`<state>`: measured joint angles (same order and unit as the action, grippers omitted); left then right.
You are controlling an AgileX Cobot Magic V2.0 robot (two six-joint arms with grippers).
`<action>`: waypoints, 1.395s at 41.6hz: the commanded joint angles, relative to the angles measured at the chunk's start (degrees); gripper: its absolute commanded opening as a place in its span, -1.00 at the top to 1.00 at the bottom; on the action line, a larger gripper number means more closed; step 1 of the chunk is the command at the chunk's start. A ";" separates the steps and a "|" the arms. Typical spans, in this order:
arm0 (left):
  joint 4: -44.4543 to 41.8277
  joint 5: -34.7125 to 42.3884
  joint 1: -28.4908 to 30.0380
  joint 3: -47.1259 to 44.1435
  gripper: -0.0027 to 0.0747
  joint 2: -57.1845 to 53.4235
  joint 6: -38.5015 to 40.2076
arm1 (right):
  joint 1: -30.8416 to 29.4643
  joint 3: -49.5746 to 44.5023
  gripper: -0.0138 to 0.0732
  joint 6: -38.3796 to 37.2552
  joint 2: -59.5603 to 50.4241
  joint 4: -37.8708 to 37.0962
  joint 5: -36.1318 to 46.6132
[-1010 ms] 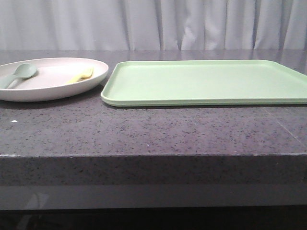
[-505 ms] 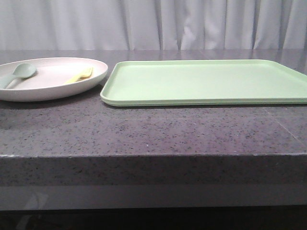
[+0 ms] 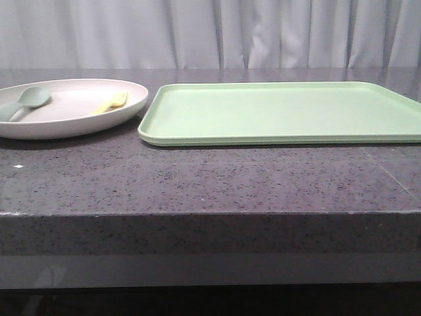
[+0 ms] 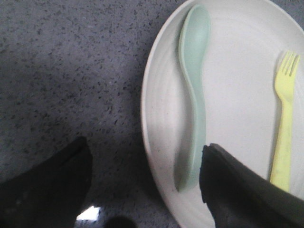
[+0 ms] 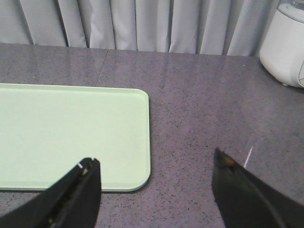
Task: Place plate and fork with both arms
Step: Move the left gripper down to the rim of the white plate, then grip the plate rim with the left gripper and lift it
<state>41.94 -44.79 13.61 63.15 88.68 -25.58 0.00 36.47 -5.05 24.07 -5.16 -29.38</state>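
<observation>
Grey curtains [image 3: 210, 33] are hanging across the back, and I'm looking over a dark speckled counter [image 3: 210, 184] from the front camera. Sitting at the far left of it is the plate [image 3: 79, 122], and just to its right, close but not quite touching as far as I can tell, the green tray [image 3: 283, 112] is lying flat and taking up the rest of the counter's width.

On the plate I'm seeing the spoon [image 3: 23, 102] lying toward the left side and the fork [image 3: 110, 103] toward the right side, well apart from each other, both resting on the plate's floor.

Neither arm is showing in the front camera. Over on the left wrist camera, the left gripper [image 4: 145, 183] is hovering with its fingers spread wide, straddling the plate's rim: one finger [image 4: 52, 190] is over bare counter, the other [image 4: 237, 190] is over the plate, between the handle ends of spoon and fork. It is holding nothing.

On the right wrist camera, the right gripper [image 5: 154, 192] is also standing wide open and empty, hanging above the tray's right end, one finger over the tray and the other over counter. A white appliance [image 5: 287, 45] is standing at the far right.
</observation>
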 commanded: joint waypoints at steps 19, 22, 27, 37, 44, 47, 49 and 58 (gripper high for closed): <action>17.42 1.28 0.46 1.87 0.12 7.42 -10.73 | -0.32 1.91 -0.51 0.49 0.89 -1.10 3.88; 17.42 1.28 0.46 1.87 0.28 7.42 -10.85 | -0.32 1.91 -0.51 0.49 0.89 -1.10 3.88; 17.42 2.36 0.55 1.87 0.54 7.42 -10.85 | -0.32 1.91 -0.51 0.49 0.89 -1.10 3.88; 17.42 2.15 0.55 1.87 0.86 7.42 -10.85 | -0.32 1.91 -0.51 0.49 0.89 -1.10 3.88; 17.83 1.76 0.55 1.91 0.98 7.30 -10.85 | -0.32 1.91 -0.51 0.49 0.89 -1.10 3.88; 18.23 1.86 0.55 1.91 0.98 6.78 -9.24 | -0.32 1.91 -0.51 0.49 0.89 -1.10 3.88; 18.23 2.00 0.55 2.15 0.98 6.20 -8.10 | -0.32 1.91 -0.51 0.49 0.89 -1.10 3.88; 18.11 0.62 -0.19 6.25 0.98 4.44 -2.25 | -0.32 1.91 -0.51 0.49 0.89 -1.10 3.87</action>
<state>56.39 -43.16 14.08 65.87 97.12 -30.97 0.00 36.47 -5.05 24.07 -5.16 -29.38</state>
